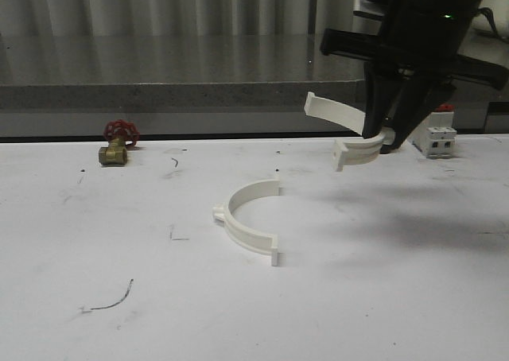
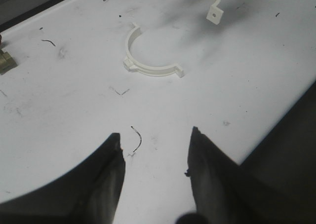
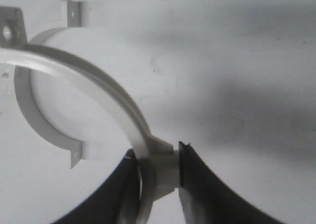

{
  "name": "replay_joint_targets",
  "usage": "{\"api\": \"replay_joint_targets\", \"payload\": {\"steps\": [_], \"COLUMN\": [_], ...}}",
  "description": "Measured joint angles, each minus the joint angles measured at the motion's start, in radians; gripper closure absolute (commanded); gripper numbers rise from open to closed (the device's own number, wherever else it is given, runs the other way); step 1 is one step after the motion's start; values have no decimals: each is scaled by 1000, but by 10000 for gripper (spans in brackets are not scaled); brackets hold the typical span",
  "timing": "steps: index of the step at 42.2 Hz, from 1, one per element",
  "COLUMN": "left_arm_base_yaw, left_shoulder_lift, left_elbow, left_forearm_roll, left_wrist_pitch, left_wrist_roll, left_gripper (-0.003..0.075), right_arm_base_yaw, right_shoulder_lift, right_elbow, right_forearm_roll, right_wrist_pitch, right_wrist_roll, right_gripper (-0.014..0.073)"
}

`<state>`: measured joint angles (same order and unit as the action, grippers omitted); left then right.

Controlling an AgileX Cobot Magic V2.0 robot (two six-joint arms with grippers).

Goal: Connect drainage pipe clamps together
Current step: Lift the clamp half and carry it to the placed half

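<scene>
R gripper (image 1: pixel 387 142) fingers grasp one clamp half (image 1: pixel 343 113) aloft; other half (image 1: pixel 248 220) on counter (image 1: pixel 358 297). L gripper (image 2: pixel 155 157) fingers released.

- The worktop (image 1: pixel 254 313) lies bare across its near part and its left middle; only thin dark scuffs there.
- A clamp half (image 1: pixel 248 218) lies flat at the centre, with open room on every side.
- Far left, the brass valve (image 1: pixel 118 145) stands alone.
- Far right, the right claw (image 1: pixel 380 142) hangs above the worktop gripping the other clamp half (image 1: pixel 342 126), with the circuit breaker (image 1: pixel 436 137) just beside it.
- The left claw (image 2: pixel 155 165), jaws apart, hovers over bare surface.
</scene>
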<state>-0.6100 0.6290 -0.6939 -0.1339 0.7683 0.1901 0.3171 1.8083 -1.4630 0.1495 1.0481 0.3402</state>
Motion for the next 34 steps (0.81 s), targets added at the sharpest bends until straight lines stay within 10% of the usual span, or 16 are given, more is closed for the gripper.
{"api": "replay_joint_targets", "payload": {"steps": [34], "left_arm_base_yaw": [0], "left_shoulder_lift": [0], "left_elbow": [0], "left_forearm_roll": [0], "left_wrist_pitch": [0], "left_wrist_roll": [0], "left_gripper": [419], "right_arm_base_yaw": [119], "right_shoulder_lift": [166], "right_elbow": [-104], "right_forearm_roll": [-108], "right_wrist_pitch": [71], "right_wrist_roll": [218], "right_gripper": [379]}}
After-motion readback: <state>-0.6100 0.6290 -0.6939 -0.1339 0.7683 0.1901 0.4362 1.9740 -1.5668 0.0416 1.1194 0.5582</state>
